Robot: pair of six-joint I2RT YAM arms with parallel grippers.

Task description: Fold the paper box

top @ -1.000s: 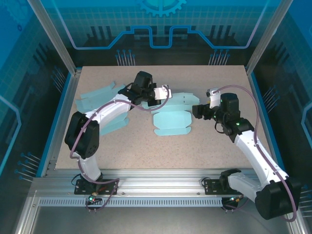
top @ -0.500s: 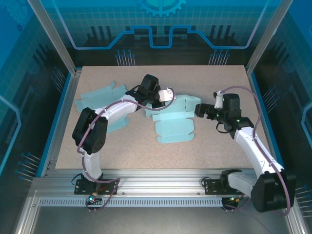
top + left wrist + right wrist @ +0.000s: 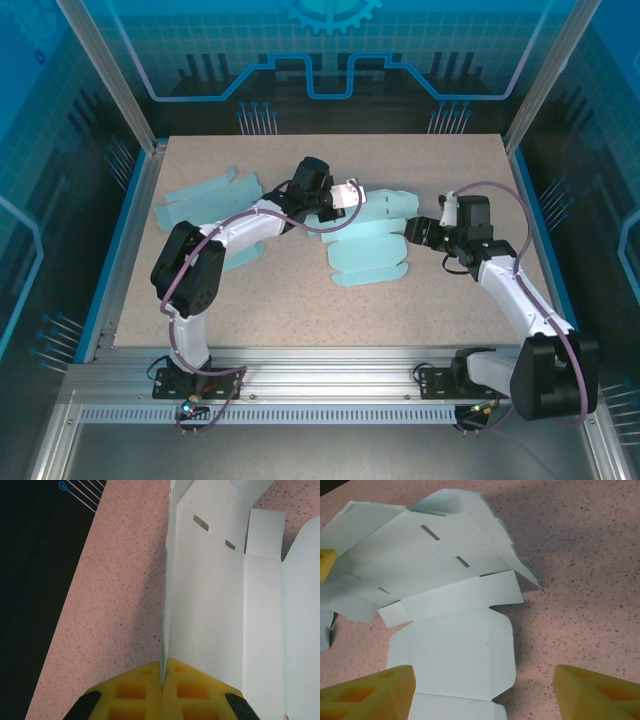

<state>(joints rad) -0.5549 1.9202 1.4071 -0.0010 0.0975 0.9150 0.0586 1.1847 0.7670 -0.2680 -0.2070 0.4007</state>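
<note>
Matt pale-blue paper box (image 3: 365,250), speckled grainy tabletop (image 3: 300,310), yellow rubbery waffle-moulded fingers (image 3: 135,695), glossy white plastic arm shells (image 3: 515,292).

From above, the left gripper (image 3: 335,205) covers the far left corner of the paper box blank (image 3: 368,250), hiding its pinch. The left arm (image 3: 240,225) hides part of the spare blanks (image 3: 200,200). In the left wrist view the blank runs off the top and right edges. In the right wrist view the bottom edge cuts off the fingers of the right gripper (image 3: 485,690) and the blank's near flap. A yellow corner (image 3: 325,565) at the left edge is too cropped to identify.
</note>
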